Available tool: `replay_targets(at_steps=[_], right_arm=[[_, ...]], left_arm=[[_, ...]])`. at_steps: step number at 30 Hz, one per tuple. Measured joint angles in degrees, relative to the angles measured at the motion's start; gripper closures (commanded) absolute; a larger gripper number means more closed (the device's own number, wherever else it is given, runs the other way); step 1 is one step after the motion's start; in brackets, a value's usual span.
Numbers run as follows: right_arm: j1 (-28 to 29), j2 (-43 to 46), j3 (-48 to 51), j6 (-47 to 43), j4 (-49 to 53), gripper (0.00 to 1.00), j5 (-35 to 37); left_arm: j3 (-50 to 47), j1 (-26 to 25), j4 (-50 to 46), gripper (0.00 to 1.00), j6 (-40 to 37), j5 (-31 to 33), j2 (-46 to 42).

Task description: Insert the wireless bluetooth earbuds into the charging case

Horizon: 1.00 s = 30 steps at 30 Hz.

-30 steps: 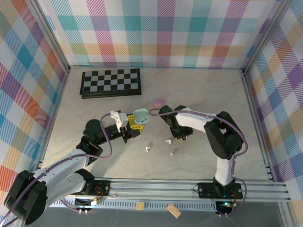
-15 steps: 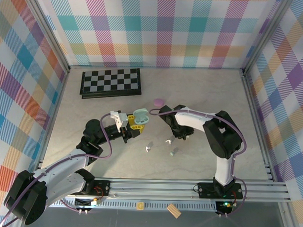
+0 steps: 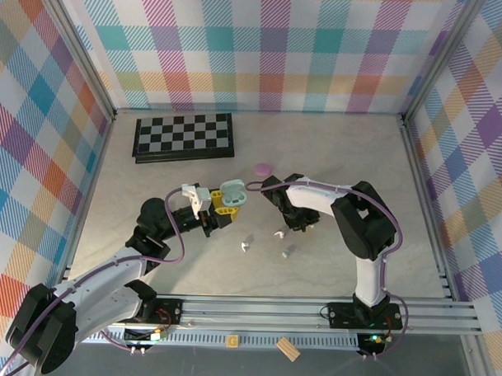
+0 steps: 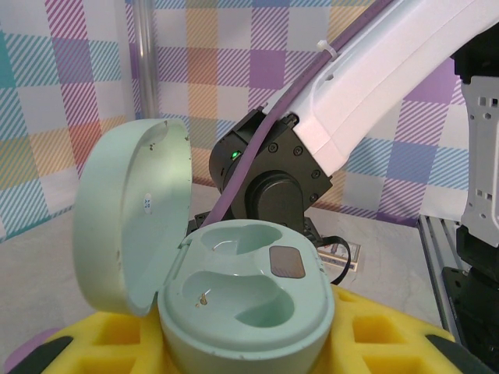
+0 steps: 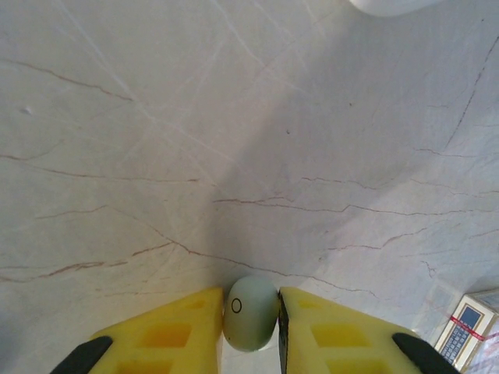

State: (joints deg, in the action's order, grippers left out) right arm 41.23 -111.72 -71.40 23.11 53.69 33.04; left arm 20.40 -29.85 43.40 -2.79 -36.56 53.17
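My left gripper [image 3: 226,205] is shut on the mint green charging case [image 4: 249,300], held up with its lid [image 4: 132,210] open to the left. Both wells are empty. Yellow fingers [image 4: 390,343] flank the case's base. My right gripper [image 5: 250,312] is shut on a mint green earbud [image 5: 250,313], just above the tabletop. From above, the right gripper [image 3: 297,225] sits right of the case [image 3: 232,193]. Three loose earbuds lie on the table: a white one [image 3: 278,234], a pale one [image 3: 245,246] and a mint one [image 3: 287,252].
A purple case [image 3: 262,168] lies behind the grippers. A folded chessboard [image 3: 184,136] sits at the back left. A wooden block [image 3: 287,348] rests on the front rail. A white rounded thing [image 5: 390,5] touches the top edge of the right wrist view.
Hardly anything differs. The right arm's elbow has drifted slightly left, and its gripper stays low over the table. The left arm holds the open case still.
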Motion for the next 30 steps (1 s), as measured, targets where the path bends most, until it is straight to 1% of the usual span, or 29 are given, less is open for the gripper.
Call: replay_targets(at_steps=[11, 30], right_arm=[[0.0, 0.0, -0.4, 0.0, 1.1, 0.72, 1.9], [-0.3, -1.1, -1.3, -0.1, 1.5, 0.72, 2.6]], left_arm=[[0.0, 0.0, 0.0, 0.67, 0.0, 0.0, 0.0], [0.0, 0.0, 0.0, 0.67, 0.0, 0.0, 0.0]])
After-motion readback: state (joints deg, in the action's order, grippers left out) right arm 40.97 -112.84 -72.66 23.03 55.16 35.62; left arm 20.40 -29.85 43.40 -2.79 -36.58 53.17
